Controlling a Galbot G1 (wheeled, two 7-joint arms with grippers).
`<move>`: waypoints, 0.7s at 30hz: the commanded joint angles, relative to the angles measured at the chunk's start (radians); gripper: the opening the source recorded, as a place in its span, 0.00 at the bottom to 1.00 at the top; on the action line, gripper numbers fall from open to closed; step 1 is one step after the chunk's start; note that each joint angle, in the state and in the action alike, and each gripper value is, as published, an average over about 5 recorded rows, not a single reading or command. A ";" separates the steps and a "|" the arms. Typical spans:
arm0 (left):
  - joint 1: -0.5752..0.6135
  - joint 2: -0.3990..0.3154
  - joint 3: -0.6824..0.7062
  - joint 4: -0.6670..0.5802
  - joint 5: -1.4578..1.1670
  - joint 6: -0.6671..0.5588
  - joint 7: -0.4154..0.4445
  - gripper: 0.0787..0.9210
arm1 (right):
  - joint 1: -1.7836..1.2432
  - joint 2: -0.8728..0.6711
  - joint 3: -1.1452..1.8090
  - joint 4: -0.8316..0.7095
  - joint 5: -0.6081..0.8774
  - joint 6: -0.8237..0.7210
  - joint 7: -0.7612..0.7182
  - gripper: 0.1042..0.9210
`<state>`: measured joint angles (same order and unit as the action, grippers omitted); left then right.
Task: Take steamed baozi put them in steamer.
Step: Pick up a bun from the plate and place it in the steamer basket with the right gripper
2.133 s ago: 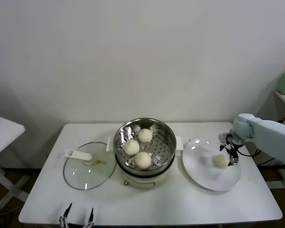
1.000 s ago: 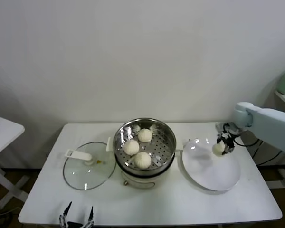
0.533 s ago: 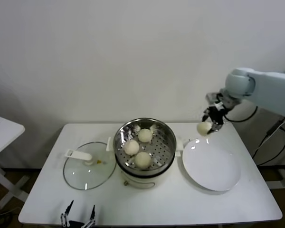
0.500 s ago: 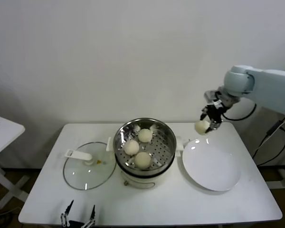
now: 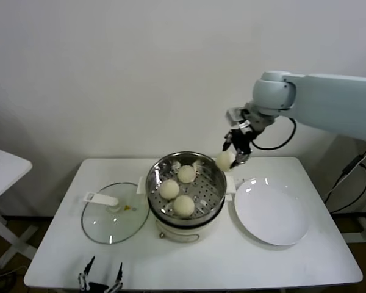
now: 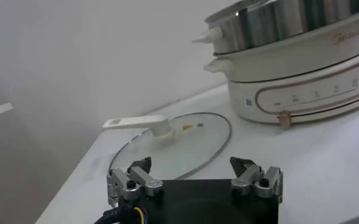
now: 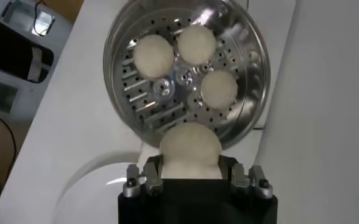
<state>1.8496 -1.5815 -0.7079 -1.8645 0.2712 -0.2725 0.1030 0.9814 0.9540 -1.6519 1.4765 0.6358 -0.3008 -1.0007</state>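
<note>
White table (image 5: 280, 262) against a plain wall; landmark = steamer (image 5: 186, 183). R gripper (image 5: 235, 157) pinches the 4th baozi (image 5: 224, 160) in the air, just above the steamer's rim on the plate side (image 5: 271, 215). Three baozi (image 5: 183, 205) already lie on the perforated floor. L gripper (image 6: 194, 178) parked low near the lid (image 5: 113, 213), fingers spread, empty. Risks: release too early → bun hits the rim and rolls off outside; a drop onto a seated bun could dent both. Writing: a logo and panel markings on the cooker base (image 6: 301, 85), too small to read.
</note>
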 commanded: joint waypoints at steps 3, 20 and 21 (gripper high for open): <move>0.001 -0.003 -0.002 0.014 0.003 -0.004 0.000 0.88 | -0.195 0.098 0.076 -0.027 -0.054 -0.039 0.058 0.63; -0.005 -0.004 -0.007 0.030 0.005 -0.005 0.000 0.88 | -0.349 0.114 0.104 -0.093 -0.145 -0.042 0.089 0.64; -0.005 -0.005 -0.007 0.030 0.005 -0.005 0.000 0.88 | -0.352 0.116 0.106 -0.099 -0.150 -0.042 0.091 0.64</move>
<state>1.8438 -1.5857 -0.7158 -1.8366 0.2751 -0.2768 0.1029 0.7173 1.0506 -1.5698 1.4088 0.5331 -0.3391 -0.9266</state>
